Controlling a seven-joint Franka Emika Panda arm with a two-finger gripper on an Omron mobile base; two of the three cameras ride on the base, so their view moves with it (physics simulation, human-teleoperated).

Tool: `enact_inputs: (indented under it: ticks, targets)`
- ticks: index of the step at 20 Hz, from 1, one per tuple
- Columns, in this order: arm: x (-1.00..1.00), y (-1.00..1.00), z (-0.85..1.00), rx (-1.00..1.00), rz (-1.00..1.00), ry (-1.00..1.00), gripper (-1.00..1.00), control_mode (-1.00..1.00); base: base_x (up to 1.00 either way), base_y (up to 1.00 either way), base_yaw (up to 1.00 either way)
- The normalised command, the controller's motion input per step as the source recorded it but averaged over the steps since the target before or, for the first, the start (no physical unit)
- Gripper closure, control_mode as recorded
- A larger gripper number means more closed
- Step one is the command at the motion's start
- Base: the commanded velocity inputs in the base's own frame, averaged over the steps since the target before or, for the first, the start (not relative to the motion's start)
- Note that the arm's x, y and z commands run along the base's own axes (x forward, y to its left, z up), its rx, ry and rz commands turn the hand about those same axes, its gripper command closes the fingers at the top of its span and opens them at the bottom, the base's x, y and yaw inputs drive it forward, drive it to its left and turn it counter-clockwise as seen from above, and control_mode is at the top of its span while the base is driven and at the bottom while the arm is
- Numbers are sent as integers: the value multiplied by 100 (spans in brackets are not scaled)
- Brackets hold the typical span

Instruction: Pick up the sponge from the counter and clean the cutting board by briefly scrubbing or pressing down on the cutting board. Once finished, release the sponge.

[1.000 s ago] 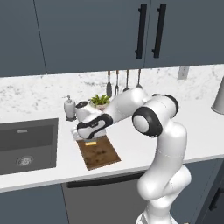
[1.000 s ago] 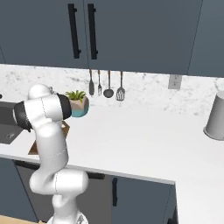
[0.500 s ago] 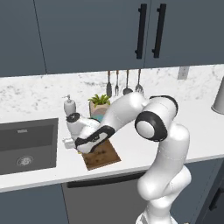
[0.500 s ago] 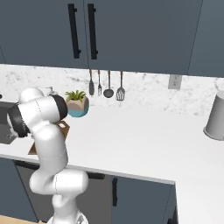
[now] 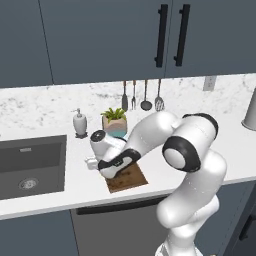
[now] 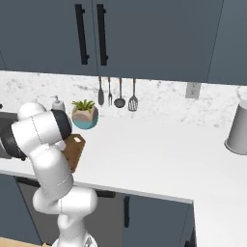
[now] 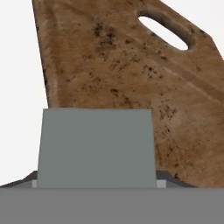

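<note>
- Left base view: the arm is swinging back from the sink [image 5: 32, 167] compared with a second ago; the gripper [image 5: 102, 162] is now sitting low over the cutting board [image 5: 128, 178] at its sink-side end, on the tabletop [image 5: 235, 150].
- Right base view: the cutting board [image 6: 75, 149] is peeking out behind the arm, just in front of the potted plant [image 6: 85, 114].
- Hand view: the sponge [image 7: 96, 146] is showing as a grey block, part-open jaws seemingly clamping it, over the cutting board [image 7: 131, 78] near the handle hole [image 7: 166, 31]; contact unclear, so scrubbing is probably underway and the release is not yet done.

base views: flank arm, share counter [image 5: 235, 150] | hand view: close over cutting board [image 7: 131, 78]
</note>
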Motion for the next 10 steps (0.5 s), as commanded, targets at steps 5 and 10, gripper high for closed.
enact_inputs:
  ticks: [5, 10]
  targets:
    - [9, -80, 0, 2, 0, 0, 100, -100, 0, 0, 0]
    - [0, -80, 0, 5, 0, 0, 100, -100, 0, 0, 0]
